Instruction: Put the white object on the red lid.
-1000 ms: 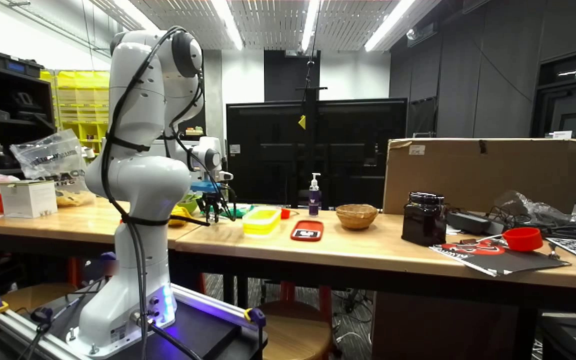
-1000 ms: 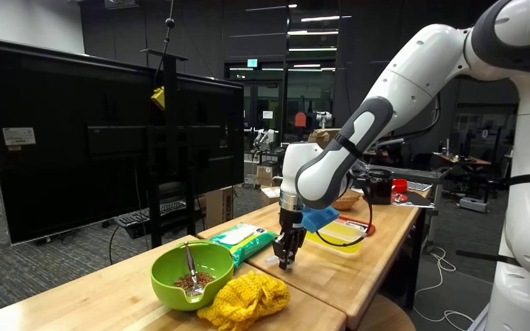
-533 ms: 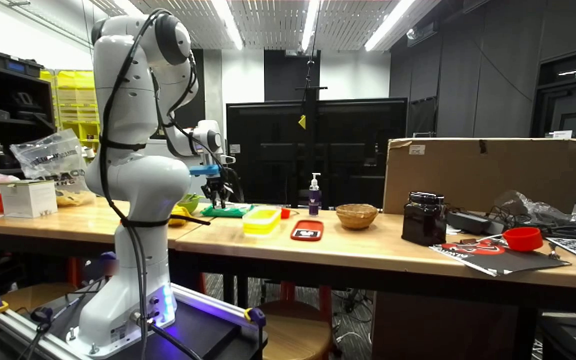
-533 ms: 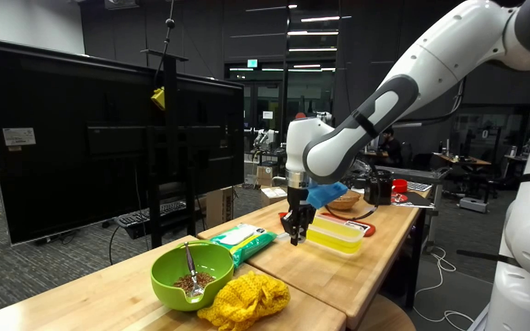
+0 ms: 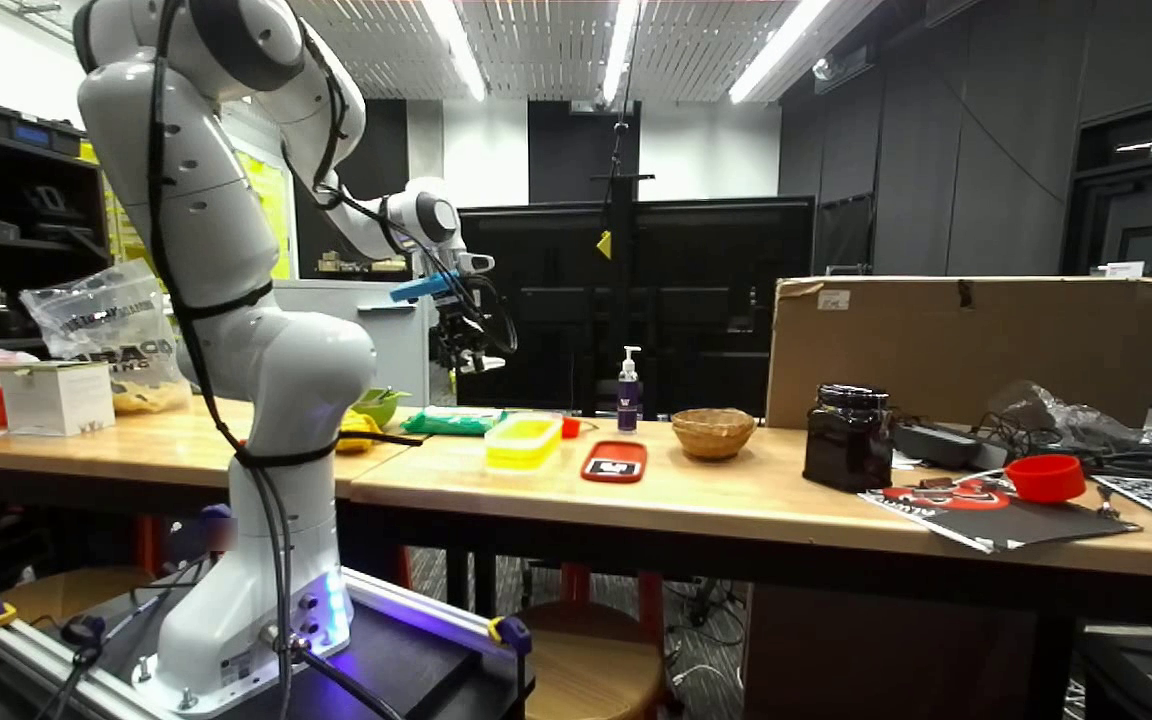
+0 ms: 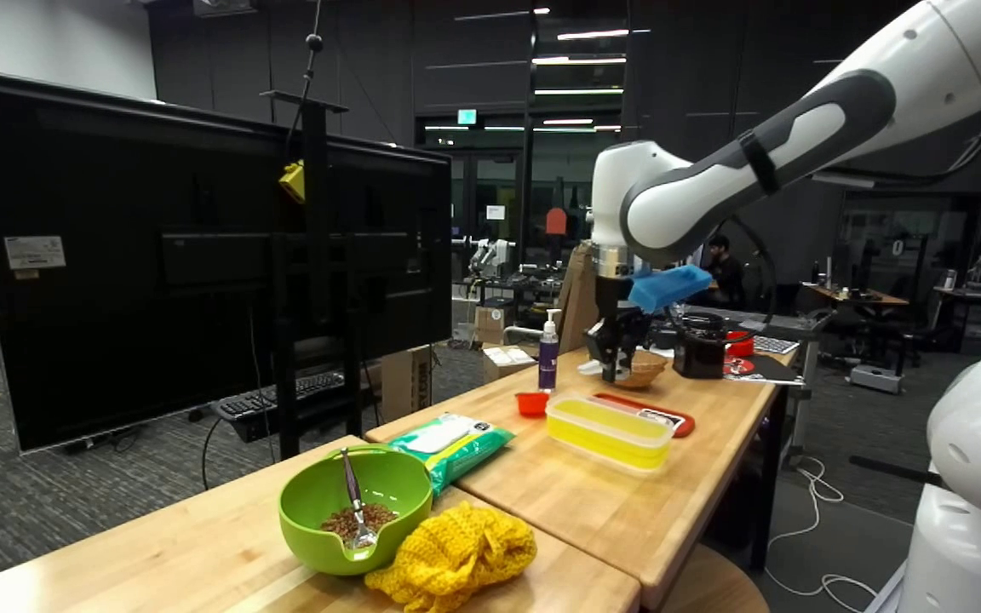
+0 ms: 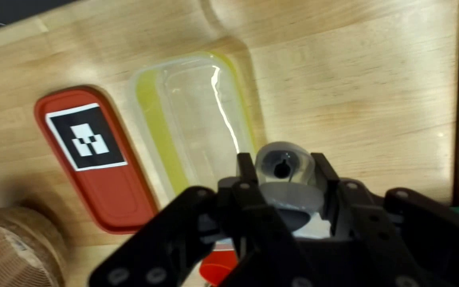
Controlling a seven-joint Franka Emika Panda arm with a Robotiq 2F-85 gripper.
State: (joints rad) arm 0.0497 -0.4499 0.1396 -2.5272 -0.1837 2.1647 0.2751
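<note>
Wrist view: white object (image 7: 291, 195) clamped in the tool (image 7: 285, 167) — and up it's gone, clear of the tabletop (image 7: 353, 99) in both exterior views! Pick looks done; 1 job left — past the tub (image 7: 197, 115), onto the lid (image 7: 108, 183).

The pump bottle (image 5: 628, 400) bears a W, the dark wall (image 6: 916, 230) a 0.

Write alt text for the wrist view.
Black fingers grip a white object above a wooden table. A red lid with a black-and-white tag lies left of a clear, yellowish tub. A wicker bowl is cut off at lower left; a red cup is partly hidden at the bottom.
</note>
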